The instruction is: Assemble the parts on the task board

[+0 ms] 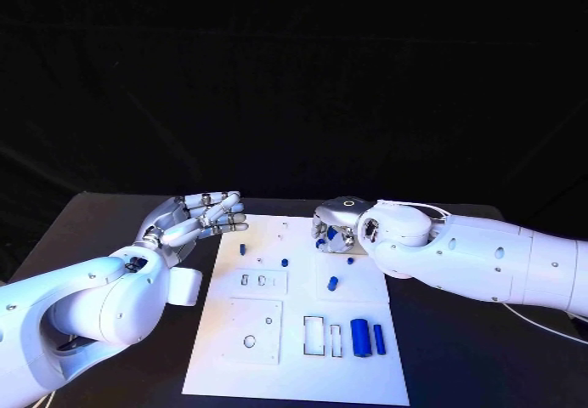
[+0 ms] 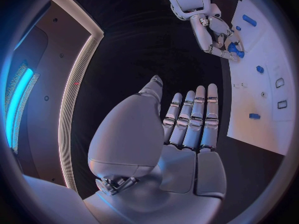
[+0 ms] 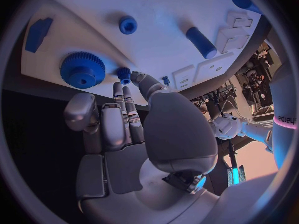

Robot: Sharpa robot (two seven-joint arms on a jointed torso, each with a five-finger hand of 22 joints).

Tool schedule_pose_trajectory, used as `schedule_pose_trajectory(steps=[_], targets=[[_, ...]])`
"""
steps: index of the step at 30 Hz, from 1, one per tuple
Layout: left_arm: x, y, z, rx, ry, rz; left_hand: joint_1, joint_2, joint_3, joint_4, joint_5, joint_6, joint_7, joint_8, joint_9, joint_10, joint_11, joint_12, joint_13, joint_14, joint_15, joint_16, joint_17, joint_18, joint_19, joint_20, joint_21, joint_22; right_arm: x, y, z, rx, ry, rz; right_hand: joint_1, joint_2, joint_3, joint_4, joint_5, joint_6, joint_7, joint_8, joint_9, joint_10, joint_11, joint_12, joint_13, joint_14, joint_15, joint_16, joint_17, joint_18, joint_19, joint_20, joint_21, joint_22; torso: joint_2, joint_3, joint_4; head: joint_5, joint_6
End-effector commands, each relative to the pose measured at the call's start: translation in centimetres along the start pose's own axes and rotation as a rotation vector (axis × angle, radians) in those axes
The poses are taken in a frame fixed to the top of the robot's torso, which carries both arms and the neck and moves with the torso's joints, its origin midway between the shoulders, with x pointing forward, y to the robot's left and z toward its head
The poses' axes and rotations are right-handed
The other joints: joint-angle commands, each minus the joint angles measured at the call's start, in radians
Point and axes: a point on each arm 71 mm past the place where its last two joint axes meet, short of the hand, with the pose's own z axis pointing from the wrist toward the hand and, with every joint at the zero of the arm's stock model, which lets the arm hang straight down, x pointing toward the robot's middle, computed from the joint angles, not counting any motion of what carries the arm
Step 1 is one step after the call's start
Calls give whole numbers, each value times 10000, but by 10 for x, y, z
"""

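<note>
While the left robot hand (image 1: 200, 218) hovered with its palm facing sideways over the black worktop (image 1: 98, 229) just left of the board's far left corner, its fingers lay straight and side by side, the thumb apart, and it held nothing. From its own wrist that hand (image 2: 187, 129) showed the same flat, empty palm above dark worktop, with the board (image 2: 264, 104) off to one side.

At the far right part of the board (image 1: 294, 340), the right robot hand (image 1: 337, 228) reached down onto the white plate. In its wrist view the fingertips (image 3: 138, 78) met around a small blue gear (image 3: 124, 74), thumb and fingers pinching it just beside a large blue gear (image 3: 82, 69) lying flat on the board (image 3: 162, 45). Whether the small gear touched the plate could not be told.

Other blue parts lay scattered on the board. A small stud (image 1: 243, 250) sat near the far left, another (image 1: 285, 263) a little to its right, and a short cylinder (image 1: 330, 283) rested near the middle on the right. At the near right, a thick cylinder (image 1: 360, 337) and a thin pin (image 1: 379, 338) lay side by side, just right of two rectangular slots (image 1: 324, 335). A round knob (image 3: 127, 25) and a block (image 3: 39, 34) showed in the right wrist view.
</note>
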Motion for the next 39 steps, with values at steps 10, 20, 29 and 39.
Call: schedule_pose_trajectory(steps=[10, 20, 29, 39], targets=[[1, -2, 0, -15, 181, -102, -26, 79, 7, -41, -51, 91, 357, -69, -13, 69, 18, -34, -10, 45, -2, 17, 14, 108, 88, 13, 67, 14, 3, -4, 0, 107, 339, -202, 205, 73, 477, 1, -17, 291, 1, 62, 73, 290, -47, 33, -39, 463, 17, 407, 419, -231, 164, 3, 427, 572, 123, -14, 59, -59, 68], [-1, -2, 0, -37, 155, -92, -37, 89, 5, -34, -51, 91, 363, -74, -14, 69, 20, -41, -11, 44, -1, 13, 15, 107, 92, 11, 81, 20, 3, -4, -2, 121, 376, -228, 230, 46, 596, -11, -28, 331, 6, 64, 91, 313, -45, -4, -67, 460, 21, 484, 493, -241, 165, 5, 503, 677, 170, -26, 104, -107, 76], [-1, -1, 0, -55, 152, -90, -37, 93, 6, -33, -51, 90, 365, -77, -15, 68, 22, -44, -12, 43, 0, 12, 15, 106, 93, 11, 85, 22, -3, 0, -3, -118, -497, -28, 593, 240, 1127, -214, -347, 750, -118, 257, 254, 817, -192, 104, -36, 509, -94, 800, 878, -332, 386, -74, 972, 1348, 197, -43, 154, -144, 122], [-3, -1, 1, -57, 107, -79, -33, 109, 12, -36, -52, 86, 368, -85, -16, 62, 25, -54, -14, 40, 3, 7, 15, 104, 95, 10, 97, 28, -17, 5, -2, -160, -1813, 262, 653, 191, 1500, -361, -468, 744, -88, 226, 345, 850, -174, -34, -69, 496, -86, 896, 949, -349, 348, -101, 1106, 1527, 222, -72, 193, -194, 263]])
